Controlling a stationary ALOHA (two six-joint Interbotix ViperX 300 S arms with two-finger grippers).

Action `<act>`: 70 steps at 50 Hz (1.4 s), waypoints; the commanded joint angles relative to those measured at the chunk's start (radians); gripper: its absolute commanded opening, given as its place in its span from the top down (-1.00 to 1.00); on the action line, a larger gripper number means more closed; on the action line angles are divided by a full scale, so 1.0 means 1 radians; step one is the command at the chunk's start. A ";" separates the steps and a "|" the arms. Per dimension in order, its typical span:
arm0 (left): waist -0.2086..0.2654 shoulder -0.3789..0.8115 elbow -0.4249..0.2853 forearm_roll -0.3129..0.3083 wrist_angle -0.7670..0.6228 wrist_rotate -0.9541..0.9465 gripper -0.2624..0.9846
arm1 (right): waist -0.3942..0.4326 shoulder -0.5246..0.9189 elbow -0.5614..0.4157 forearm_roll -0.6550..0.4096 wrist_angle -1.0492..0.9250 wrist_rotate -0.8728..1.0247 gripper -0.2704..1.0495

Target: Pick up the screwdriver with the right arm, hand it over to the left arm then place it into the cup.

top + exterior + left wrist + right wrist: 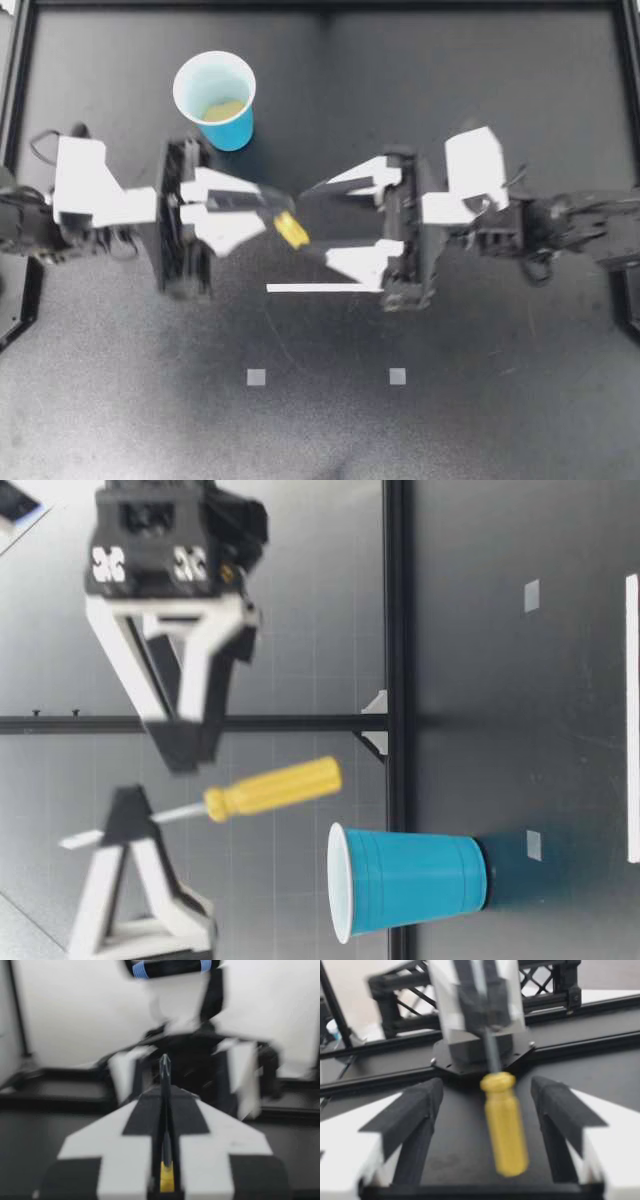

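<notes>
Top view had my left gripper [272, 208] and my right gripper [315, 222] meeting tip to tip above the middle of the table [500, 400]. The left one's fingers [125, 1155] were pressed together on the screwdriver [291, 230], pinching its metal shaft. In the left wrist view the shaft ran along the seam between them, with a sliver of yellow handle showing in the gap. The right one's fingers [417, 1110] were spread wide, and the right wrist view showed the yellow handle hanging between them, touching neither pad. In the low view the screwdriver was off the table and tilted, handle lower than tip, with the handle's end about level with the rim of the cup [215, 98]. The blue cup stood upright on the table near my left gripper, apart from it, on the side away from the white strip [325, 288]. That strip lay flat on the table beneath my right gripper's nearer finger. Two small grey squares [256, 377] sat beyond it, with open dark tabletop around them. The black frame rail [22, 150] ran along the table's left edge, well apart from both sets of fingers.
</notes>
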 commanded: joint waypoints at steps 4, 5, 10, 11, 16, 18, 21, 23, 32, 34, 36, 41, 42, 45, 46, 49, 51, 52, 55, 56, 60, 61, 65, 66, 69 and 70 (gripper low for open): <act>0.078 -0.058 0.035 -0.075 -0.005 0.078 0.58 | -0.012 -0.097 0.029 0.005 -0.014 -0.002 -0.48; 0.091 -0.064 0.040 -0.087 -0.005 0.092 0.58 | -0.012 -0.106 0.034 0.005 -0.014 -0.003 -0.48; 0.161 -0.086 0.055 -0.150 -0.005 0.167 0.58 | -0.012 -0.137 0.054 0.005 -0.014 -0.003 -0.48; 0.175 -0.091 0.057 -0.161 -0.005 0.179 0.58 | -0.012 -0.140 0.057 0.005 -0.014 -0.003 -0.48; 0.232 -0.100 0.060 -0.199 -0.005 0.232 0.58 | -0.012 -0.149 0.067 0.005 -0.012 -0.002 -0.48; 0.253 -0.100 0.060 -0.212 -0.005 0.245 0.58 | -0.012 -0.150 0.071 0.005 -0.012 -0.002 -0.48; 0.281 -0.095 0.060 -0.224 -0.003 0.268 0.58 | -0.012 -0.152 0.072 0.005 -0.014 -0.002 -0.48; 0.302 -0.089 0.063 -0.232 -0.003 0.278 0.58 | -0.012 -0.150 0.072 0.005 -0.014 -0.002 -0.48; 0.356 -0.048 0.074 -0.241 -0.003 0.282 0.58 | -0.012 -0.149 0.074 0.005 -0.014 -0.002 -0.48; 0.360 -0.037 0.075 -0.242 -0.003 0.281 0.58 | -0.012 -0.149 0.074 0.005 -0.014 -0.002 -0.48; 0.362 -0.021 0.074 -0.244 -0.003 0.281 0.58 | -0.012 -0.149 0.074 0.005 -0.014 -0.002 -0.48; 0.362 0.020 0.071 -0.247 -0.003 0.275 0.58 | -0.012 -0.146 0.074 0.005 -0.014 -0.002 -0.48; 0.362 0.028 0.069 -0.247 -0.003 0.275 0.58 | -0.012 -0.146 0.074 0.005 -0.014 -0.002 -0.48; 0.362 0.049 0.069 -0.249 -0.003 0.275 0.58 | -0.012 -0.146 0.074 0.005 -0.014 -0.002 -0.48; 0.362 0.055 0.067 -0.252 -0.005 0.272 0.58 | -0.012 -0.147 0.074 0.005 -0.014 -0.002 -0.48; 0.362 0.072 0.061 -0.261 -0.009 0.270 0.57 | -0.012 -0.149 0.074 0.005 -0.014 0.000 -0.48; 0.362 0.078 0.058 -0.265 -0.009 0.272 0.54 | -0.012 -0.149 0.074 0.005 -0.014 0.000 -0.48; 0.362 0.081 0.058 -0.265 -0.009 0.272 0.53 | -0.012 -0.149 0.074 0.005 -0.012 0.000 -0.48; 0.362 0.080 0.055 -0.265 -0.011 0.275 0.47 | -0.012 -0.150 0.074 0.005 -0.014 0.000 -0.48; 0.362 0.080 0.055 -0.265 -0.011 0.275 0.44 | -0.012 -0.150 0.074 0.005 -0.014 0.000 -0.48; 0.362 0.078 0.054 -0.265 -0.011 0.275 0.28 | -0.012 -0.149 0.074 0.005 -0.014 0.000 -0.48; 0.362 0.078 0.054 -0.265 -0.009 0.275 0.24 | -0.012 -0.149 0.074 0.003 -0.014 0.000 -0.48; 0.362 0.080 0.054 -0.265 -0.003 0.272 -0.01 | -0.012 -0.149 0.074 0.005 -0.014 0.002 -0.48; 0.362 0.078 0.054 -0.265 -0.002 0.272 -0.07 | -0.012 -0.149 0.074 0.005 -0.014 0.002 -0.48; 0.362 0.078 0.054 -0.267 -0.002 0.267 -0.24 | -0.012 -0.149 0.074 0.005 -0.014 0.002 -0.48; 0.362 0.077 0.054 -0.267 -0.002 0.265 -0.29 | -0.012 -0.149 0.074 0.005 -0.012 0.002 -0.48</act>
